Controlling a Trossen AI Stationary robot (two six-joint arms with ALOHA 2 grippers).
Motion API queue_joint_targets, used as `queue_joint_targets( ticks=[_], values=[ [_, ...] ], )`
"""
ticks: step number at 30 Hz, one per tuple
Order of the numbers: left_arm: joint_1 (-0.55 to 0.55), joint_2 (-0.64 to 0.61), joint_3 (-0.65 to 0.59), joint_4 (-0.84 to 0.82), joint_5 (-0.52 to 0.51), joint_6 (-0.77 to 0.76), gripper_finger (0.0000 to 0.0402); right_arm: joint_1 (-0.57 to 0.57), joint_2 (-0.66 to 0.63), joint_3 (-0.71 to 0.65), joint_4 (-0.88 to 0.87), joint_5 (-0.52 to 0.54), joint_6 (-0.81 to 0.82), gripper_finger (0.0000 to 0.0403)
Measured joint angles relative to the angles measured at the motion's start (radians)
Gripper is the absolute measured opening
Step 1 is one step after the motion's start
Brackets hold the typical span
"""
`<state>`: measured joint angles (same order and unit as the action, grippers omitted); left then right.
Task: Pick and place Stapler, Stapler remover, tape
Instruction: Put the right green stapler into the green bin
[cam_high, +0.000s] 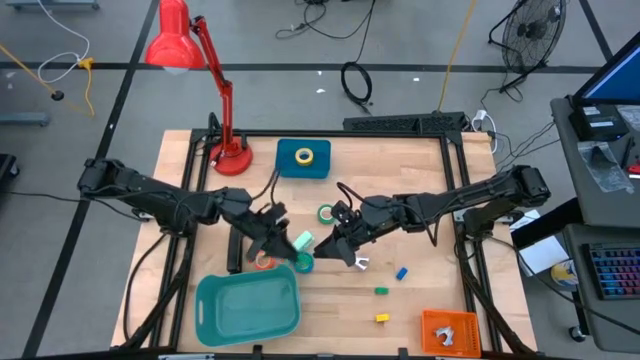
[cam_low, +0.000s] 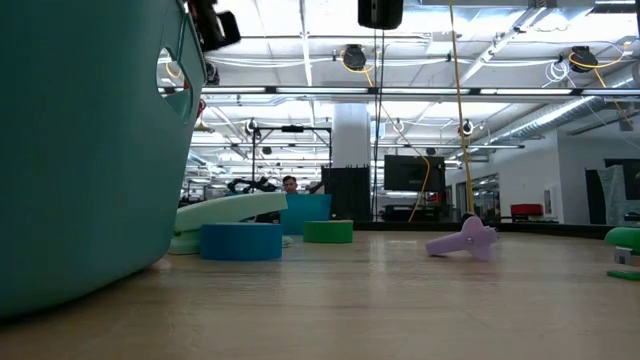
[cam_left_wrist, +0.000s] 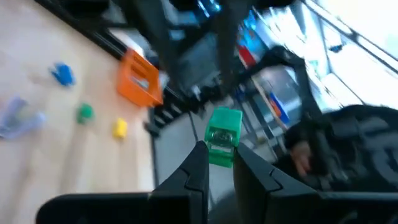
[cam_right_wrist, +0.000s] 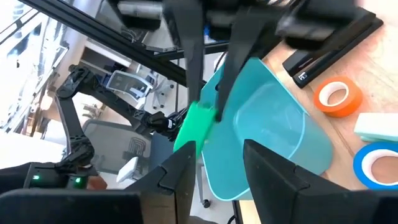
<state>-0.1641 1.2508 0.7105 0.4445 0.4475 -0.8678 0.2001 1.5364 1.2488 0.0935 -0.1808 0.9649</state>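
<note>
The left tool (cam_left_wrist: 219, 155) hangs raised over the bench (cam_high: 420, 180), just beyond the far rim of the teal bin (cam_high: 245, 305). It is pinched nearly shut on a small green piece (cam_left_wrist: 222, 134), gripped by its lower end so the body stands clear above the fingertips. I judge this a carry towards the bin; what the piece is I cannot tell.

The stapler (cam_right_wrist: 329, 40) lies flat on the bench beside the bin's far edge. It is a long, narrow black bar with pale lettering at one end, and nothing grips it. Next to it sit the orange tape (cam_right_wrist: 337, 96), a mint-green block (cam_right_wrist: 376, 124) and the blue tape (cam_right_wrist: 376, 162). Further back is the green tape (cam_high: 327, 213).

The right tool (cam_right_wrist: 217, 158) hovers mid-bench facing the left one, its fingers parted and empty, probably waiting its turn. The purple stapler remover (cam_high: 360, 263) lies just beside it on the wood.
</note>
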Motion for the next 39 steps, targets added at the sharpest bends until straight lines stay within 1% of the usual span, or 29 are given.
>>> queue_joint_targets(
  ticks=[4, 8, 11, 13, 16, 19, 21, 24, 27, 31, 33, 35, 39],
  values=[
    [-0.075, -0.032, 0.000, -0.101, 0.045, -0.034, 0.0045, 0.005, 0.000, 0.000, 0.001, 0.001, 0.000, 0.0130],
    [-0.180, -0.086, 0.000, -0.263, 0.046, -0.043, 0.0045, 0.005, 0.000, 0.000, 0.001, 0.031, 0.015, 0.0130],
    [-0.247, -0.111, 0.000, -0.394, 0.014, -0.044, 0.0045, 0.005, 0.000, 0.000, 0.005, 0.078, 0.032, 0.0130],
    [-0.283, -0.117, 0.000, -0.512, 0.001, -0.050, 0.0045, 0.005, 0.000, 0.000, 0.007, 0.109, 0.051, 0.0130],
    [-0.328, -0.112, 0.000, -0.709, -0.028, -0.039, 0.0045, 0.012, 0.000, 0.000, 0.009, 0.186, 0.088, 0.0130],
    [-0.347, -0.087, 0.000, -0.825, -0.074, 0.003, 0.0045, 0.020, 0.000, 0.000, 0.010, 0.270, 0.113, 0.0130],
    [-0.348, -0.071, 0.000, -0.847, -0.113, 0.047, 0.0045, 0.025, 0.000, 0.000, 0.010, 0.319, 0.116, 0.0130],
    [-0.348, -0.031, 0.000, -0.825, -0.122, 0.115, 0.0045, 0.027, 0.000, 0.000, 0.008, 0.367, 0.116, 0.0130],
    [-0.353, 0.026, 0.000, -0.833, -0.122, 0.147, 0.0045, 0.033, 0.000, 0.000, 0.007, 0.421, 0.123, 0.0130],
    [-0.409, 0.093, 0.000, -0.829, -0.165, 0.174, 0.0045, 0.043, 0.000, 0.000, -0.002, 0.468, 0.123, 0.0130],
    [-0.434, 0.120, 0.000, -0.815, -0.220, 0.189, 0.0045, 0.044, 0.000, 0.000, -0.018, 0.467, 0.123, 0.0130],
    [-0.457, 0.134, 0.000, -0.792, -0.302, 0.199, 0.0045, 0.044, 0.000, -0.010, -0.020, 0.468, 0.132, 0.0130],
    [-0.494, 0.137, 0.000, -0.744, -0.432, 0.216, 0.0045, 0.044, 0.000, -0.067, 0.023, 0.468, 0.178, 0.0130]
  ],
)
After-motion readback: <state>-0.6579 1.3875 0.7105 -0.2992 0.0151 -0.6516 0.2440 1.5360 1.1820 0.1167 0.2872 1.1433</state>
